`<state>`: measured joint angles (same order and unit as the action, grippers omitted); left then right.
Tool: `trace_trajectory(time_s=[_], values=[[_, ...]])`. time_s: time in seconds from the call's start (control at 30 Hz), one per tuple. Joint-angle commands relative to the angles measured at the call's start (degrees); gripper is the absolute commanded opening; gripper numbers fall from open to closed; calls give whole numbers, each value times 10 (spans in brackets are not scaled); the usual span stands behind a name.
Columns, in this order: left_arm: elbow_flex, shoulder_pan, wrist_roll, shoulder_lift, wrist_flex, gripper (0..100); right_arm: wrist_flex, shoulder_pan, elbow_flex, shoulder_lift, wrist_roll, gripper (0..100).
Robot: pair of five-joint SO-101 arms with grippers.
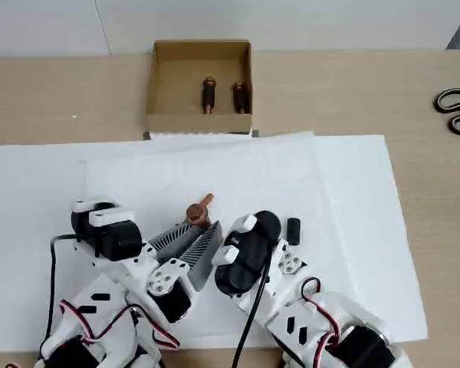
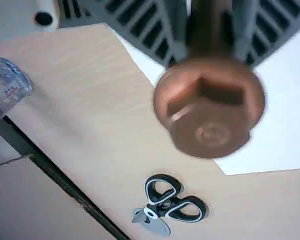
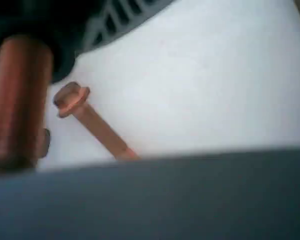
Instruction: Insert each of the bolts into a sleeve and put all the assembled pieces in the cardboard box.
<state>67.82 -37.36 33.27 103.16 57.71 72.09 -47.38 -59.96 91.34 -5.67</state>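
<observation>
While the left gripper [image 1: 195,224] has its grey ribbed jaws clamped on the shank of a copper-coloured metal bolt with a flanged hex head [image 2: 210,107], a second copper bolt [image 3: 92,122] lies flat on the white paper sheet [image 1: 353,199] just past those jaw tips. Whether the right gripper [image 1: 230,257] is open or closed cannot be told; it sits just beside the left jaws. A short black cylindrical sleeve [image 1: 293,230] lies on the paper, beyond the right gripper from the left jaws. Well ahead of the jaws, the open brown cardboard box [image 1: 162,84] holds two assembled bolt-and-sleeve pieces [image 1: 208,93] side by side.
</observation>
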Motion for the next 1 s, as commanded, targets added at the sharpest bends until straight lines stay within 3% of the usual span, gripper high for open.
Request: trace_trajectory(time_s=[0.0, 0.2, 0.57, 0.87, 0.97], values=[[-2, -3, -4, 4, 0, 6, 0, -4, 37, 5, -5, 3], [11, -5, -4, 3, 2, 6, -4, -4, 40, 4, -5, 3], [29, -74, -43, 2, 59, 6, -5, -4, 58, 4, -6, 3], [36, -69, -62, 2, 46, 8, -2, -4, 71, 4, -30, 3], [35, -58, -62, 2, 47, 51, -3, -4, 71, 4, -29, 3]])
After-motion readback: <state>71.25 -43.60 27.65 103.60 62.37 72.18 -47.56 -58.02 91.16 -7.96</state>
